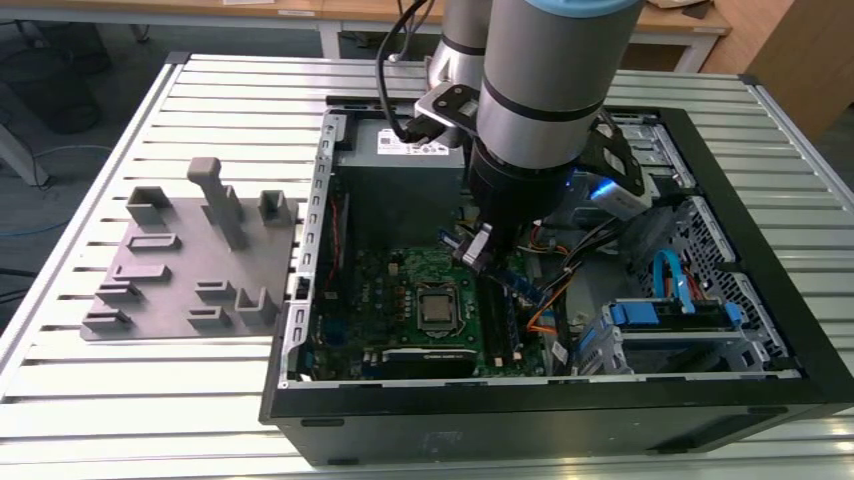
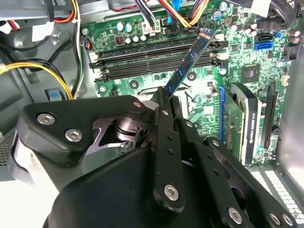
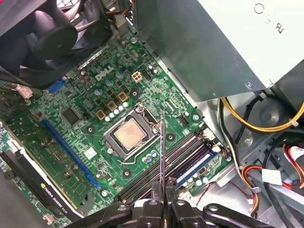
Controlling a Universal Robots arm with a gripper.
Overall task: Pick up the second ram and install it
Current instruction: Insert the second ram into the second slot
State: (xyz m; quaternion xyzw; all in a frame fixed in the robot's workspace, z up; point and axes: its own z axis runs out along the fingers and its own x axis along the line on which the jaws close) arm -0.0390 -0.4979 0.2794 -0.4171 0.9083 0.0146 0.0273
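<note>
gripper [image 2: 167, 99] clenched on the second ram [image 2: 189, 59], tilted over the motherboard [image 1: 400, 275] memory slots inside the open PC case [image 1: 534, 405].

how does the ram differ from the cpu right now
The ram is a long, thin blue-green strip; the cpu is square with a metal top. The ram is clamped partway along its length in the gripper and stands at a slant above the board; the cpu lies flat in its socket. Both are at the green motherboard inside the case.

thin blue second ram [image 2: 187, 64], seemingly tilted, in claw [image 2: 166, 100].
</note>
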